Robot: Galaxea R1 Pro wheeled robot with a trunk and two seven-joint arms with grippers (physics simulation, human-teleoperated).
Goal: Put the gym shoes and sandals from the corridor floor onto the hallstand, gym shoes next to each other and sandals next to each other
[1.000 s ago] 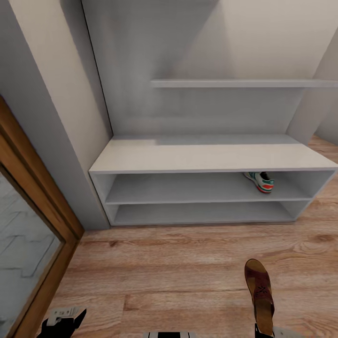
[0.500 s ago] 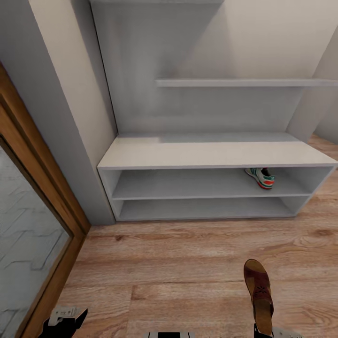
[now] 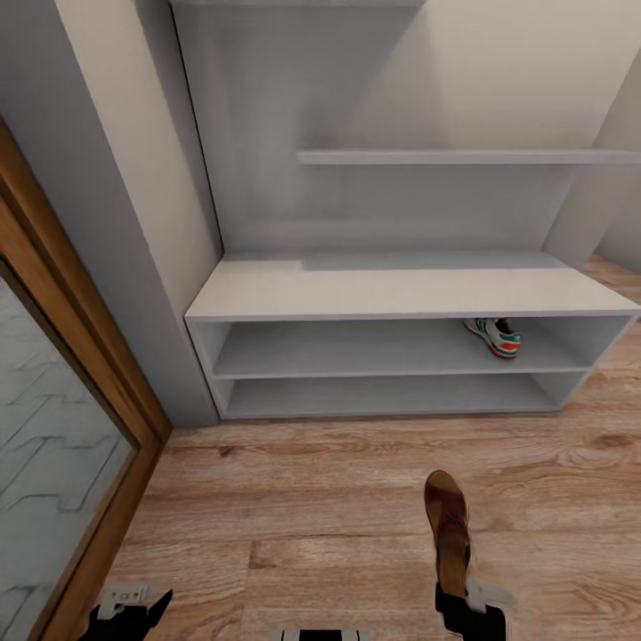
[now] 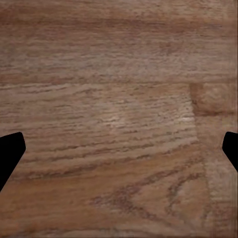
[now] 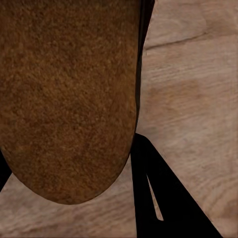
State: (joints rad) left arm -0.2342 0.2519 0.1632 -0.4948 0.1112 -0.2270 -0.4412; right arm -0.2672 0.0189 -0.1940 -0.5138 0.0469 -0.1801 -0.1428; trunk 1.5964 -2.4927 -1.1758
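Sandal hangs clamped by its heel in the right gripper, above the corridor floor; left gripper gapes empty. One gym shoe sits on the hallstand. Carrying step; next, reach forward onto a shelf

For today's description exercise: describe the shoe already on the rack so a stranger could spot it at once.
Find the wide white hallstand against the wall. On its upper open shelf, near the right end, sits one gym shoe: cream-white, green stripes, red-orange patches.
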